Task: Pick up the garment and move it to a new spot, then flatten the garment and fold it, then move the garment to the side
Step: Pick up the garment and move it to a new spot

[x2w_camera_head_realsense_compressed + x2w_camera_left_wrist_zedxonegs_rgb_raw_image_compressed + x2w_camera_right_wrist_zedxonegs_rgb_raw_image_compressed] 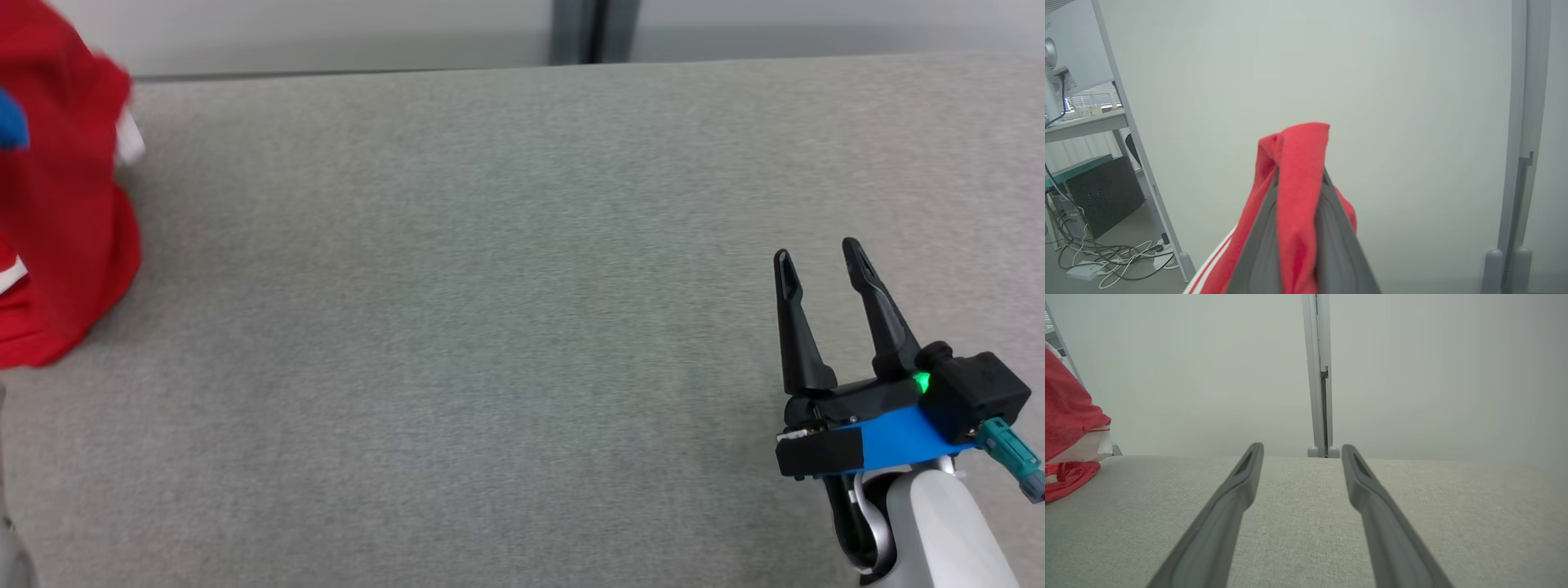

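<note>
The left gripper's two fingers were pressed together on a fold of the red garment. In the left wrist view the cloth rose between them, bunched over their tips and spilled down both sides, with white stripes showing low on its left flank. That gripper was lifted off the grey fabric surface, and its view looked across at the pale wall panel beyond the surface's far edge.

The garment hung over the surface's left end. In the head view it was a red mass at that end, blurred near the top, with a white patch on its side. In the right wrist view the upper part was raised, while a red hem at the bottom lay on the surface.

The right gripper had its fingers spread wide with nothing between them. It hovered low over the right part of the surface, near its front edge, with its fingertips pointing toward the far edge. It was well apart from the garment, with a broad stretch of bare grey fabric between the two. A green light glowed on its dark body, above a blue band and the pale forearm.

Behind the surface's far edge stood a grey post joining two wall panels. Past the surface's left end, a desk with loose cables on the floor below it showed in the left wrist view.
</note>
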